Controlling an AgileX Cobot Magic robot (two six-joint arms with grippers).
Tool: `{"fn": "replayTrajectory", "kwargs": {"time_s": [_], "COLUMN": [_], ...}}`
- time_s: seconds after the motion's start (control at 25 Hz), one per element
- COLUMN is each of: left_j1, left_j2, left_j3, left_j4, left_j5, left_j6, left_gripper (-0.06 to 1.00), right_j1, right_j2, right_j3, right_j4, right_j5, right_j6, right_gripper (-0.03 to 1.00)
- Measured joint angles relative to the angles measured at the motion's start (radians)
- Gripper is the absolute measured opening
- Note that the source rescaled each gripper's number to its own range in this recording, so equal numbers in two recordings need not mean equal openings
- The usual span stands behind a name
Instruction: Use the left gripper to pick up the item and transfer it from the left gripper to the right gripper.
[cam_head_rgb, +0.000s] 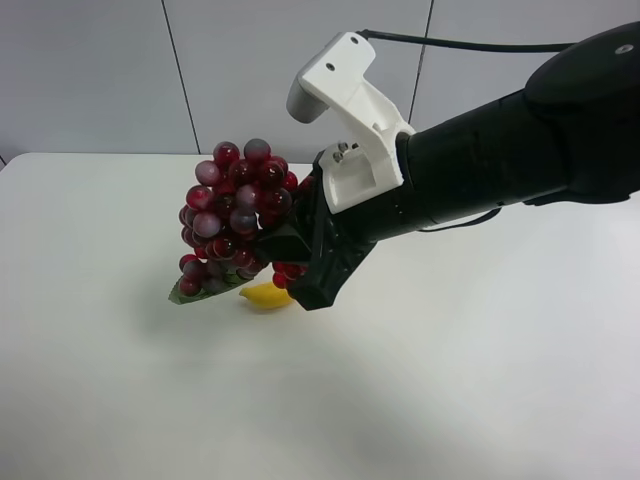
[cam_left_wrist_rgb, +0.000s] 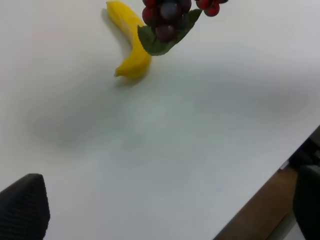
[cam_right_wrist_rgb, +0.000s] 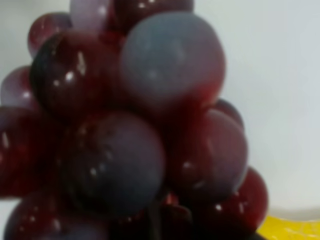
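**Grape bunch (cam_head_rgb: 232, 215) held aloft by the right pincer (cam_head_rgb: 285, 245)**
The bunch hangs with its long axis near upright, leaf end down, clear of the bench (cam_head_rgb: 450, 380) and well above the banana (cam_head_rgb: 265, 296). The right pincer pinches it from the side, low on the bunch. The left pincer (cam_left_wrist_rgb: 165, 202) is spread, empty and well apart.

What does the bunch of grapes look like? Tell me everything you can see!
The bunch of grapes is made of many round, shiny, dark red-purple balls, a few paler and greyish, and looks plastic. A green leaf sticks out at its lower end. It hangs upright in the air above the white table, pinched at its side by the right end effector, which is shut on it. A yellow banana lies on the table below, seemingly not touching it.
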Motion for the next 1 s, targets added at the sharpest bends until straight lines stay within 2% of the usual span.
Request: {"fn": "replayTrajectory", "kwargs": {"time_s": [0.2,0.32,0.72,1.0], "left_j1": [0.031,0.119,0.535,0.652], "left_j2": [0.0,0.0,0.0,0.0], "left_j3": [0.0,0.0,0.0,0.0], "left_j4": [0.001,0.001,0.002,0.002], "left_j5": [0.0,0.0,-0.001,-0.001], "left_j6": [0.0,0.0,0.0,0.0], "left_gripper": [1.0,1.0,1.0,1.0], "right_j1": [0.0,0.0,0.0,0.0], "right_j2": [0.0,0.0,0.0,0.0], "right_j3": [0.0,0.0,0.0,0.0], "right_j4": [0.0,0.0,0.0,0.0], "right_j5": [0.0,0.0,0.0,0.0], "right_j6": [0.0,0.0,0.0,0.0], "right_gripper": [0.01,0.01,0.01,0.01]}}
